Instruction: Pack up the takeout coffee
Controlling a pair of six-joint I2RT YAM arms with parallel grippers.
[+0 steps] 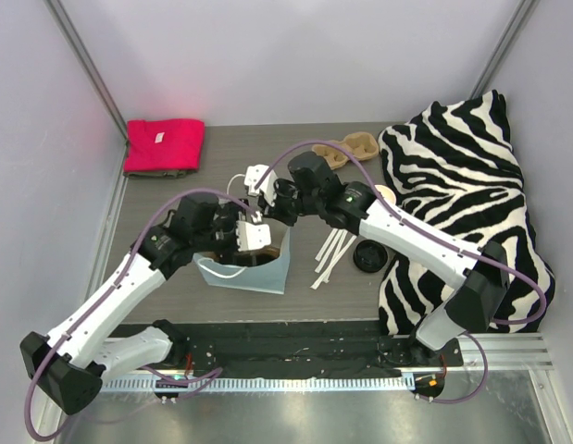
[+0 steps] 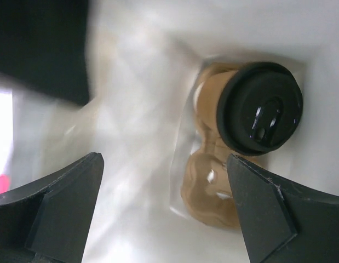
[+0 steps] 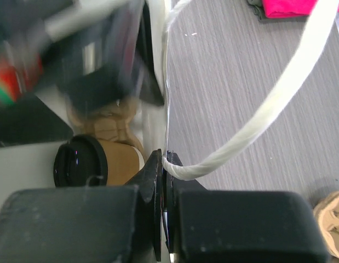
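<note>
As the cup (image 2: 251, 107) sits lidded inside the bag (image 1: 258, 273), task: nearly done.
Left end effector (image 2: 164, 164): released, empty.
Right end effector (image 3: 164, 164): clenched on bag rim.
Remaining: withdraw arms.

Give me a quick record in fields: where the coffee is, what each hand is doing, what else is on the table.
coffee: lidded cup in the pulp carrier, inside the blue bag
left hand: open at the bag's mouth, holding nothing
right hand: shut on the bag's rim
outside the bag: second carrier, loose black lid, stirrers, red cloth
</note>
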